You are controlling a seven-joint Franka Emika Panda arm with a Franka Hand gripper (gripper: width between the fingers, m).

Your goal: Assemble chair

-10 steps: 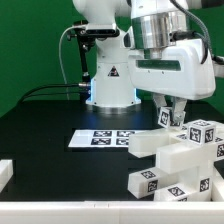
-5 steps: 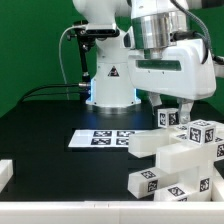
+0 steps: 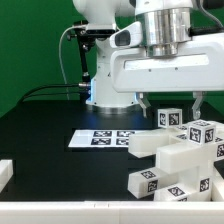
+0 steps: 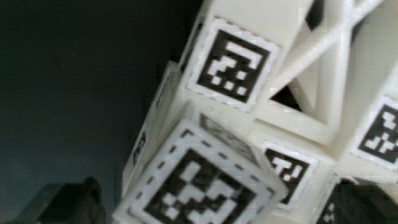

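The chair [image 3: 178, 160] is a chunky stack of white tagged parts at the exterior view's lower right. A small tagged cube [image 3: 170, 118] sits on its top, with another tagged block [image 3: 203, 132] beside it. My gripper [image 3: 173, 104] hangs just above that cube, open, one dark finger [image 3: 147, 103] on each side and nothing gripped. In the wrist view the tagged parts [image 4: 231, 65] fill the middle and right of the picture at close range. A tagged face [image 4: 210, 185] lies between my jaws, and one dark finger [image 4: 71, 205] shows at each lower corner.
The marker board [image 3: 100, 139] lies flat on the black table to the exterior view's left of the chair. The robot's white base [image 3: 110, 85] stands behind it. A white rim [image 3: 5, 172] runs along the table's front left corner.
The jaws have spread wide and let go of the small tagged cube on top of the chair. The hand has stayed at the same height above it.
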